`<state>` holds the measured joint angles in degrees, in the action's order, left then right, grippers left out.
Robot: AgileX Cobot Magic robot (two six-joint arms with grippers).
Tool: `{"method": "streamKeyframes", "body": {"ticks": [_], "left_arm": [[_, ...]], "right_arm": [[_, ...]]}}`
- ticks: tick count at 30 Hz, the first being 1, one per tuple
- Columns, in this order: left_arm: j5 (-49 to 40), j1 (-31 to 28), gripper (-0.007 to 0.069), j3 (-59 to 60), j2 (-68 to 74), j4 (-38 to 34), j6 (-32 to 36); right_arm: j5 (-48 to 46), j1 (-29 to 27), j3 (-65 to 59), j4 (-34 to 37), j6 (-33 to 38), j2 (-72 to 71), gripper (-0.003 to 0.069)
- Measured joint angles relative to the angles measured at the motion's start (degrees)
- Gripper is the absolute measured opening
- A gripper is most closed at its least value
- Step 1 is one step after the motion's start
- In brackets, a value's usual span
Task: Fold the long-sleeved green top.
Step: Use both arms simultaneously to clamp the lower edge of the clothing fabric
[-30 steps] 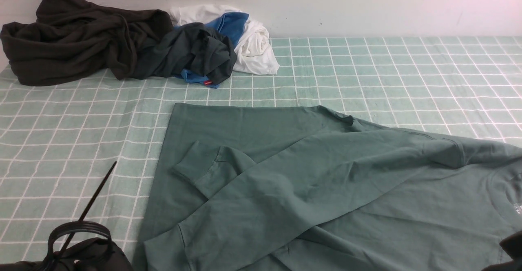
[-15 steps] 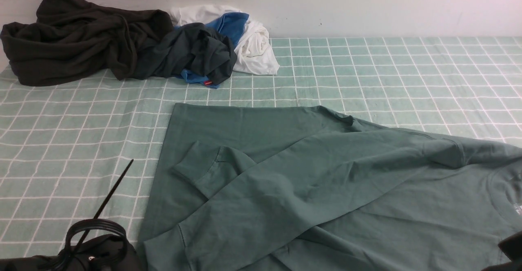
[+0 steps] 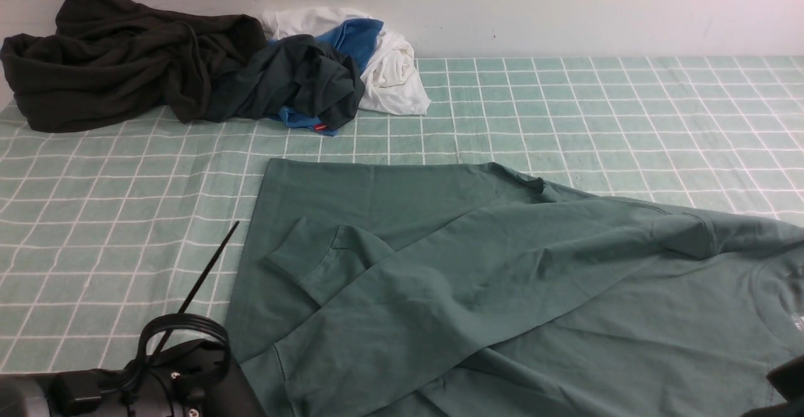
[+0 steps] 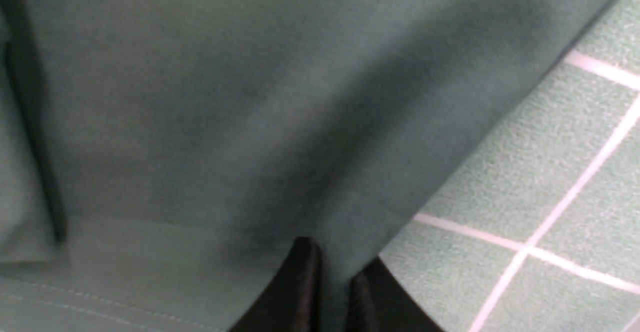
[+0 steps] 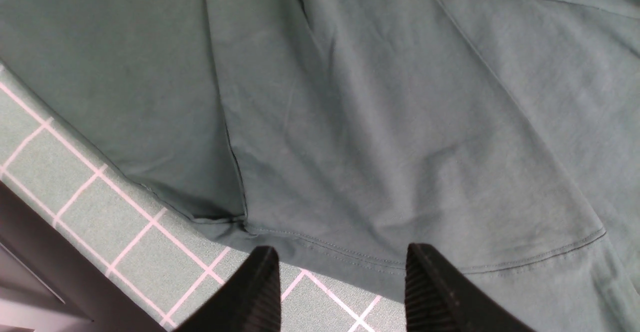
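The green long-sleeved top (image 3: 502, 279) lies spread over the near half of the checked cloth, both cuffed sleeves folded across its body. My left arm (image 3: 157, 385) sits at the top's near left corner. In the left wrist view the left gripper (image 4: 334, 267) is shut on a fold of the top's (image 4: 250, 122) edge, with fabric pinched between the two black fingers. My right gripper (image 5: 342, 262) stands open high above the stitched hem of the top (image 5: 375, 122), nothing between its fingers. Only a dark corner of the right arm (image 3: 788, 379) shows in the front view.
A heap of near-black garments (image 3: 125, 59) and a white and blue bundle (image 3: 383, 59) lie at the back left against the wall. The green checked cloth (image 3: 628, 109) covers the table. The table's dark near edge (image 5: 50, 252) shows in the right wrist view.
My left arm has moved right up to the top's near left corner, and its gripper has gone from open to shut on the fabric. The right arm has stayed still.
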<state>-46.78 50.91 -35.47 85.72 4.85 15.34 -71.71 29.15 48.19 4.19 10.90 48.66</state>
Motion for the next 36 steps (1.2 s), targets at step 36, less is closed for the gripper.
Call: {"method": "streamKeyframes", "body": {"ticks": [36], "left_arm": [[-8.63, -0.13, 0.0006, -2.66, -7.44, 2.3, -4.82]], "right_arm": [[31.37, 0.0, -24.4, -14.49, 22.12, 23.78, 0.0465]]}}
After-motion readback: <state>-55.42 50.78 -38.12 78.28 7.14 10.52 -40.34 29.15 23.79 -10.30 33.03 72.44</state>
